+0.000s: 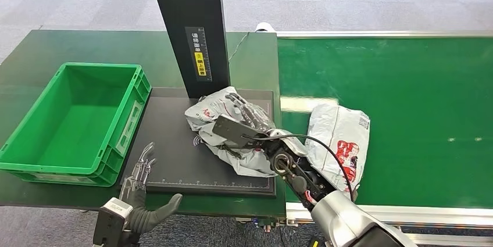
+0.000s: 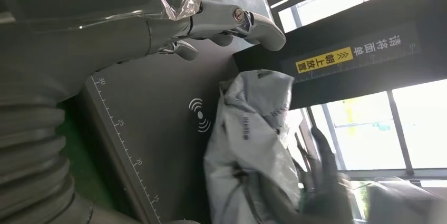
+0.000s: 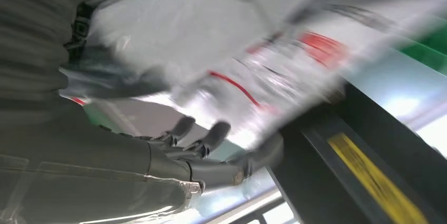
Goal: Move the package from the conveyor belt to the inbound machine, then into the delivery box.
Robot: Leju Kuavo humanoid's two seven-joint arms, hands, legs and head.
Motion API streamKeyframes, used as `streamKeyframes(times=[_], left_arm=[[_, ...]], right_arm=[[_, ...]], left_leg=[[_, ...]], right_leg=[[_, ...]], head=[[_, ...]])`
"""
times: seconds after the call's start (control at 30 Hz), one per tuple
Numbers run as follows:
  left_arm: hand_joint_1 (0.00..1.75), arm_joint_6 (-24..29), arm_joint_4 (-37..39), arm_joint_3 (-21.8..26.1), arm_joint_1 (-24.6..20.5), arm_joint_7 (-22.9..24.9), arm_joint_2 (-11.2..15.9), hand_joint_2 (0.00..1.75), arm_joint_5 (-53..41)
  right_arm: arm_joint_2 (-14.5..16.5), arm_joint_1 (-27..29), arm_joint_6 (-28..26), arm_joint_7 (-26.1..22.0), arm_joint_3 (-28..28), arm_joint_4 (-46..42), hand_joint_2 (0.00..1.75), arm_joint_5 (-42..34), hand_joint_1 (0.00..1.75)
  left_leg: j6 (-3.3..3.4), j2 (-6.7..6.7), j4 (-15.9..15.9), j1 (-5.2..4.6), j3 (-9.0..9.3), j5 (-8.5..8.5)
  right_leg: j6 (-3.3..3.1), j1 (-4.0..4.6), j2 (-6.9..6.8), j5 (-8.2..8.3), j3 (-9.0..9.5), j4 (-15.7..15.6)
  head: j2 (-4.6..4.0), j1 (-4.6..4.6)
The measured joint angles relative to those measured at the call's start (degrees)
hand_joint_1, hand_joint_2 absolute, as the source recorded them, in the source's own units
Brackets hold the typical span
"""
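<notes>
A: Where's the package [image 1: 212, 113]?
B: On the black scanner pad [image 1: 174, 160], at the foot of the dark post [image 1: 189, 26]. Crumpled grey bag.
A: Right hand [image 1: 247, 120]?
B: On top of it. Its fingers [image 1: 239, 106] lie over the bag's upper side; right wrist view has the bag pressed against the hand, fingers [image 3: 211, 134] curled partway at its edge. Blurry, so I can't tell if they're clamped on it or just resting.
A: Left hand [image 1: 142, 192]?
B: At the pad's near left corner, holding nothing, fingers [image 1: 144, 163] spread wide, thumb out. Well apart from the bag.
A: Anything else?
B: Second bag [image 1: 340, 142] on the green belt [image 1: 407, 113], just right of the right arm. Green bin [image 1: 35, 119] left of the pad, on the dark green surface [image 1: 52, 46].
</notes>
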Motion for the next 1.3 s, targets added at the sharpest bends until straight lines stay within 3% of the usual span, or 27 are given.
streamKeyframes(times=[0.07,0.2,0.33,0.53,0.73,1.1,1.2,1.3], left_arm=[[0.0,0.13,0.01,-0.03,0.0,-0.21,0.02,1.75,0.09],[0.0,0.22,0.2,-0.09,-0.02,-1.25,0.06,1.75,0.39],[0.0,0.22,0.39,-0.09,0.06,-1.77,0.08,1.75,0.55],[0.0,-0.22,0.4,-0.1,0.24,-1.96,0.15,1.75,0.56],[0.0,-0.46,0.7,-0.25,0.11,-2.1,0.39,1.75,0.56],[0.0,-0.28,1.38,-0.42,-0.03,-2.25,0.83,1.75,0.41],[0.0,3.41,1.57,-0.54,-0.36,-0.83,0.94,1.75,-5.56],[0.0,10.42,3.79,-1.0,-3.58,3.65,1.26,1.75,-18.65]], right_arm=[[-0.13,1.25,0.82,-4.82,-3.15,-2.62,1.75,-6.73,0.0],[-0.49,5.66,7.7,-13.24,-10.3,-11.17,1.75,-22.67,0.0],[-0.74,8.88,12.23,-14.92,-15.6,-17.77,1.75,-31.02,0.0],[-1.31,10.9,17.11,-12.13,-17.66,-20.2,1.75,-36.68,0.0],[-2.01,12.02,20.95,-12.91,-17.79,-20.74,1.75,-38.94,0.0],[-2.46,13.65,21.76,-13.66,-17.78,-23.41,1.75,-39.46,0.0],[-2.44,15.11,21.39,-14.28,-18.17,-25.37,1.75,-39.87,0.0],[-1.95,16.97,20.67,-14.31,-19.3,-27.39,1.75,-40.53,0.0]], left_leg=[[0.0,0.0,0.0,0.0,0.0,0.0],[0.0,-0.01,0.0,0.0,-0.02,-0.01],[0.01,0.03,0.0,0.0,-0.02,-0.03],[0.0,0.02,0.0,0.0,0.0,-0.02],[0.0,0.02,0.0,0.0,0.0,-0.02],[0.0,0.02,0.0,0.0,0.01,-0.02],[0.0,-0.01,0.0,0.0,0.01,-0.02],[0.02,-0.07,0.0,0.0,-0.02,0.0]], right_leg=[[0.0,0.0,0.0,0.0,0.0,0.0],[0.0,0.0,-0.02,-0.01,-0.01,-0.01],[0.0,0.0,-0.01,-0.01,-0.01,-0.01],[0.0,0.0,-0.01,0.0,-0.01,-0.01],[0.0,0.0,-0.01,0.0,-0.01,-0.01],[0.0,0.0,-0.01,0.0,-0.01,-0.02],[0.0,0.0,-0.02,-0.01,-0.01,-0.02],[0.0,0.0,-0.06,0.0,-0.01,-0.02]], head=[[0.0,0.01],[0.0,-0.01],[0.0,0.01],[0.0,-0.01],[0.0,-0.01],[0.0,-0.01],[0.0,-0.01],[0.0,-0.02]])
